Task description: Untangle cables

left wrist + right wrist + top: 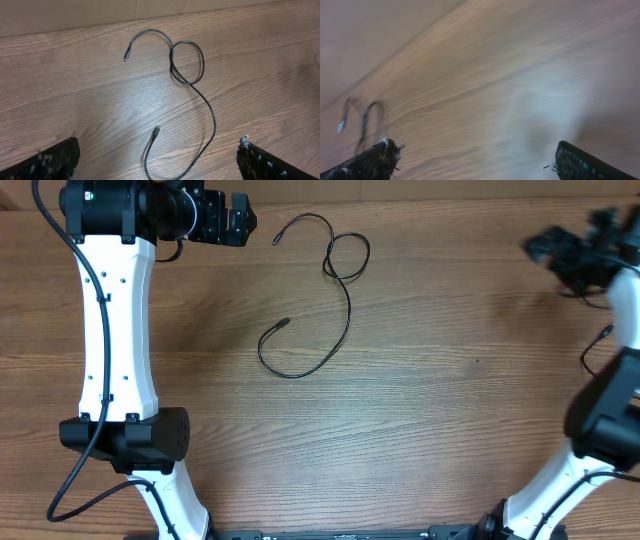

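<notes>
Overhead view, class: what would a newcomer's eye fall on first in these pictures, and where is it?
A single thin black cable lies loose on the wooden table, upper centre, crossing itself in one small loop. The left gripper sits open at top left, close to one plug end; the right gripper, open and blurred, is far off at top right.

Stretches the left arm [115, 330] from a base at 7 o'clock up to 11 o'clock, wrist turned toward 3 o'clock. Holds the left end effector [243, 222] spread wide, fingers [47, 162] far apart, gripping nothing. Bends the right arm [605, 415] from 5 o'clock up to 1 o'clock. Shows the right end effector [548, 248] blurred, aimed toward 9 o'clock, fingers [362, 162] likewise wide apart and empty.
</notes>
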Available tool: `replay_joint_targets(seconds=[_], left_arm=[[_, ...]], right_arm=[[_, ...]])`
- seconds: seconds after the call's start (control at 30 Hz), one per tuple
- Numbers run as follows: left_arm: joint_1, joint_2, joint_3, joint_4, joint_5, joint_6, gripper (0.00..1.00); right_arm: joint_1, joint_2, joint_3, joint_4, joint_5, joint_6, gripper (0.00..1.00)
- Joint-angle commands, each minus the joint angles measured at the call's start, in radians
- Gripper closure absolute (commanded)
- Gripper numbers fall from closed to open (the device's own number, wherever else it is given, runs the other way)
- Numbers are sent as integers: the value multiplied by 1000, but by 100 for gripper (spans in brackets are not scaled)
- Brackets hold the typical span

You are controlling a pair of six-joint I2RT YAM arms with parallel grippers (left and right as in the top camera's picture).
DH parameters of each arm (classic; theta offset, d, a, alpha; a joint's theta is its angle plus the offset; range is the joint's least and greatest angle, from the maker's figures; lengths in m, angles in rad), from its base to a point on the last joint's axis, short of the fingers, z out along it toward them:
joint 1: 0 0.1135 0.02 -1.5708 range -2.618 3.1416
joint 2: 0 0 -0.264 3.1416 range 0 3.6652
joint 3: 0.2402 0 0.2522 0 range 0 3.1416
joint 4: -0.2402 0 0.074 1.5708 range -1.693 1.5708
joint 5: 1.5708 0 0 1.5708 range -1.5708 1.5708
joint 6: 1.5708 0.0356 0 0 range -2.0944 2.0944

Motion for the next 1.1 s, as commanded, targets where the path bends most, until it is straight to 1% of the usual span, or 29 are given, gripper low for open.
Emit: replay_joint_targets(seconds=[0.0, 0.13, 0.23, 0.37, 0.4, 0.5, 0.53, 0.57, 0.6, 0.63, 0.67, 0.73, 0.77, 0.8, 0.83, 1.07], left_arm=[[4, 13, 7, 10, 15, -2, 0], [4, 13, 7, 14, 15, -2, 0], [4, 13, 7, 21, 15, -1, 0], [4, 13, 7, 22, 15, 5, 0], [4, 13, 7, 21, 15, 8, 0], [4, 13, 7, 16, 14, 35, 0], [4, 13, 7, 13, 15, 41, 0], [4, 13, 7, 10, 15, 47, 0], [4, 13, 7, 8, 14, 51, 0], [4, 13, 7, 6, 15, 55, 0], [4, 13, 7, 5, 14, 58, 0], [4, 14, 7, 5, 14, 61, 0], [4, 14, 7, 5, 14, 61, 0], [4, 15, 7, 4, 14, 61, 0], [4, 17, 7, 4, 14, 61, 0], [3, 94, 7, 28, 31, 57, 0]], right_arm=[[194, 39, 6, 52, 71, 49, 0], [378, 85, 6, 118, 110, 55, 0], [491, 118, 6, 158, 169, 106, 0], [602, 159, 6, 170, 225, 149, 2], [625, 171, 6, 162, 237, 151, 5], [664, 193, 6, 136, 263, 151, 28], [672, 198, 6, 127, 264, 151, 37], [676, 200, 5, 119, 264, 151, 58], [680, 205, 5, 111, 264, 151, 73], [681, 208, 5, 103, 264, 151, 76], [682, 212, 5, 97, 264, 151, 75], [682, 222, -4, 93, 264, 151, 71], [682, 225, -10, 93, 264, 153, 70], [682, 229, -15, 92, 263, 154, 76], [682, 230, -25, 90, 263, 155, 96], [687, 230, -29, 60, 212, 158, 96]])
